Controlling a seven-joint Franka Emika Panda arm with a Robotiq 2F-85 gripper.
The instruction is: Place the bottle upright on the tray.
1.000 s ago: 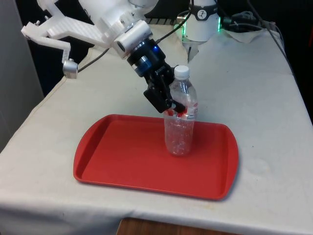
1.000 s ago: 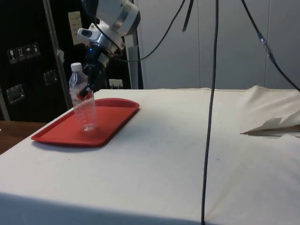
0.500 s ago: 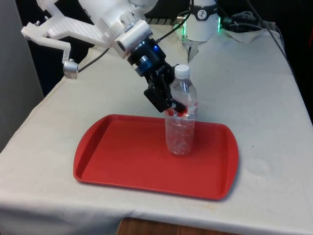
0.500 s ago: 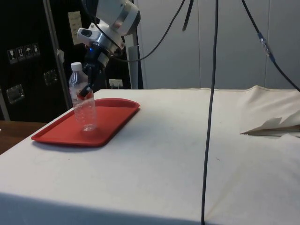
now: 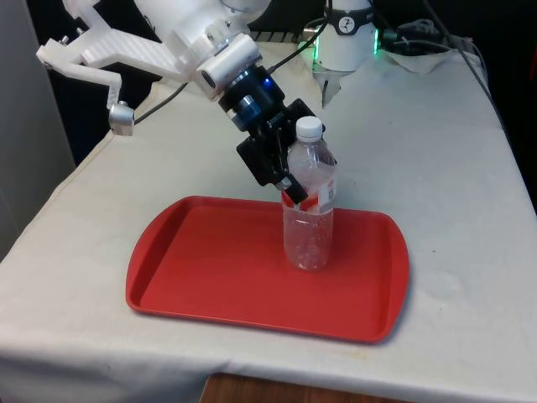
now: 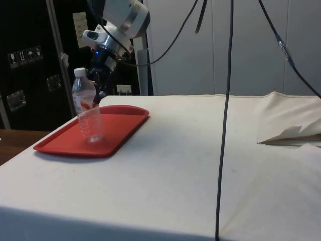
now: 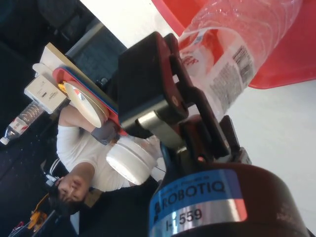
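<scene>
The pincer (image 5: 295, 186) is open around the clear plastic bottle (image 5: 309, 220) at its red-and-white label, coming at it slantwise from the front view's left and from above. In the wrist view the black fingers (image 7: 148, 84) stand open beside the label band of the bottle (image 7: 232, 54); the label's small print is too fine to read. On the silver and blue band at the base of the pincer (image 7: 197, 98) the words "ROBOTIQ" and "I-1559" can be read. The bottle stands on the red tray (image 5: 210, 277), right of its middle in the front view, white cap up and leaning a little; whether its base sits flat I cannot tell. The side view shows the bottle (image 6: 88, 115) on the tray (image 6: 60, 144) too. The tray lies on the table (image 5: 436, 168) near its near edge. A person (image 7: 84, 163) in a white shirt shows past the pincer in the wrist view.
</scene>
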